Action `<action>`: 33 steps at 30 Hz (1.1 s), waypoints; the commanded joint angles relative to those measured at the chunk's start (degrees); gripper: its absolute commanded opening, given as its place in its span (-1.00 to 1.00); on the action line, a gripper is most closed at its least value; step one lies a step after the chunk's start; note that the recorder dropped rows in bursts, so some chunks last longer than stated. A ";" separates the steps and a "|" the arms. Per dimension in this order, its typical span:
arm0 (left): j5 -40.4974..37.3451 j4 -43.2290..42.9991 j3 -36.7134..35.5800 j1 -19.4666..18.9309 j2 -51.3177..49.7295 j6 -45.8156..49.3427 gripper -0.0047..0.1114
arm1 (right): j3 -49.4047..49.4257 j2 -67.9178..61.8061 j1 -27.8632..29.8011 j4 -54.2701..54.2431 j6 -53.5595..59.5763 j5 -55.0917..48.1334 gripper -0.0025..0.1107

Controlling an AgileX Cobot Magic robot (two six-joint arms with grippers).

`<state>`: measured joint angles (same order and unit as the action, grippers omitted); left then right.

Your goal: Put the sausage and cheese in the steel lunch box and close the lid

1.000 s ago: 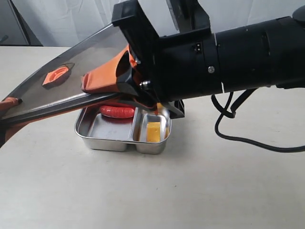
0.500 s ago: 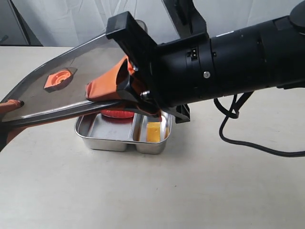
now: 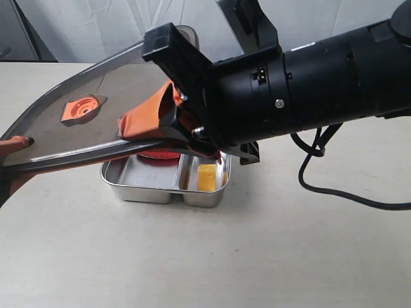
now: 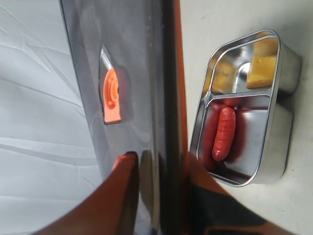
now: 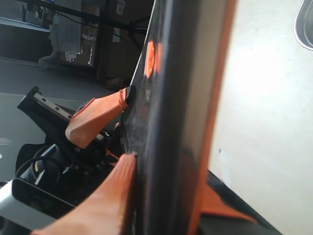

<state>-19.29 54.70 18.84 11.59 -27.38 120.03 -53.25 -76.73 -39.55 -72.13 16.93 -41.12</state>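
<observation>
Nearest us on the table [image 3: 192, 256] sits the lunch box [image 3: 138, 192], and part of it is hard to read. The lid [image 3: 77, 83] hangs above it and covers its far side, so the exterior view gives us only a red sliver of the sausage [image 3: 157, 154] in the wide compartment. The cheese [image 3: 205, 178] lies in plain sight in the narrow one. From the left wrist we see the sausage whole, lying lengthwise in the wide compartment. The left arm is cut off at the picture's edge, and we catch only two orange fingertips [image 3: 13, 142] on the lid's left end. The right arm [image 3: 321, 83] reaches in roughly level from the right, its bulk hiding the box's far right corner. Both the left jaws and the right jaws are closed narrow on opposite ends of the lid, an orange pad [image 4: 117, 196] on each face. The valve tab [image 3: 82, 108] faces up. Behind hangs a white curtain [image 3: 96, 25].
</observation>
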 commanded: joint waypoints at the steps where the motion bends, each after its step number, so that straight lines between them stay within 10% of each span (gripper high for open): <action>1: 7.65 2.15 1.15 -0.06 0.35 0.55 -0.91 | 1.37 -0.73 0.15 16.79 3.81 -1.59 -0.97; 16: 7.39 3.27 1.15 -0.06 0.35 0.55 -0.91 | 1.37 -0.73 0.15 15.61 3.72 0.56 -0.93; 26: 7.29 3.27 1.15 -0.06 0.35 0.55 -0.91 | 1.37 -0.73 0.15 15.72 1.08 -1.81 0.88; 33: 6.17 1.13 1.15 -0.06 0.35 0.55 -0.91 | 1.27 -0.73 0.15 17.17 1.54 -5.89 0.88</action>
<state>-18.28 53.12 18.98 11.59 -27.38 120.03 -52.56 -77.19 -39.11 -59.05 16.52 -41.30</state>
